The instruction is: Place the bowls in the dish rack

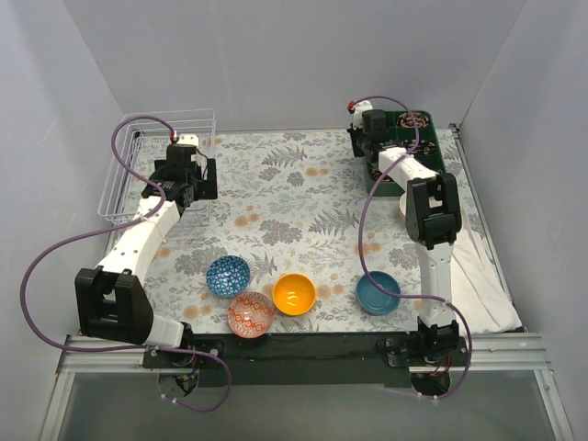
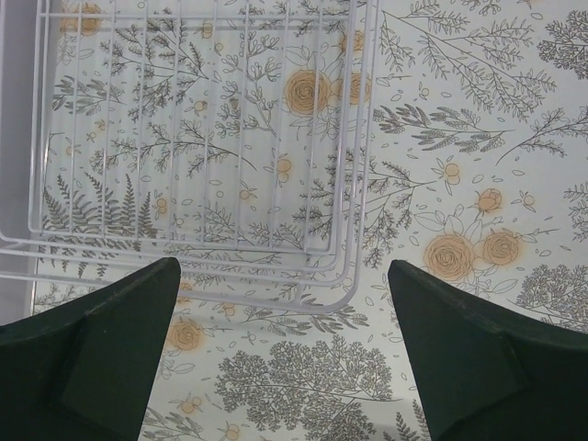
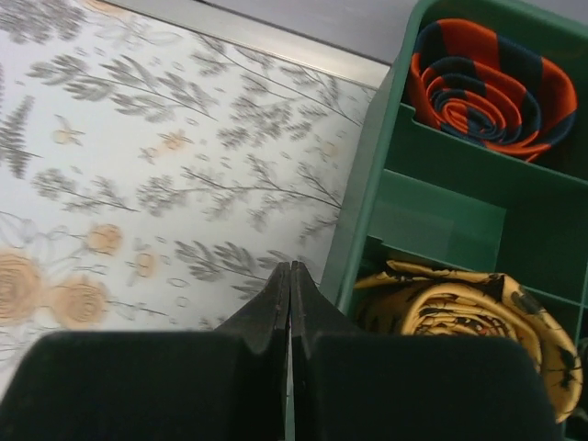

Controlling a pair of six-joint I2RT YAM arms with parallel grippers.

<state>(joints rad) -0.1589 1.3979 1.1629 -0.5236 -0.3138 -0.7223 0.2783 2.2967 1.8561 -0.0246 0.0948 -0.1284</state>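
The white wire dish rack (image 1: 138, 165) stands at the far left and holds no bowls; its near corner fills the left wrist view (image 2: 184, 138). My left gripper (image 1: 188, 188) hovers at the rack's right edge, open and empty (image 2: 285, 312). Four bowls sit near the front edge: blue-patterned (image 1: 228, 276), red-and-white (image 1: 251, 313), orange-yellow (image 1: 294, 294) and plain blue (image 1: 378, 293). The cream bowl is partly hidden beneath my right arm; the mint bowl is out of view. My right gripper (image 1: 367, 147) is far right, shut and empty (image 3: 290, 276), beside the green tray.
A dark green compartmented tray (image 1: 432, 138) stands at the far right; the right wrist view shows its wall (image 3: 367, 211), a rolled orange-and-navy cloth (image 3: 487, 83) and a yellow one (image 3: 459, 312). A white cloth (image 1: 478, 266) lies along the right edge.
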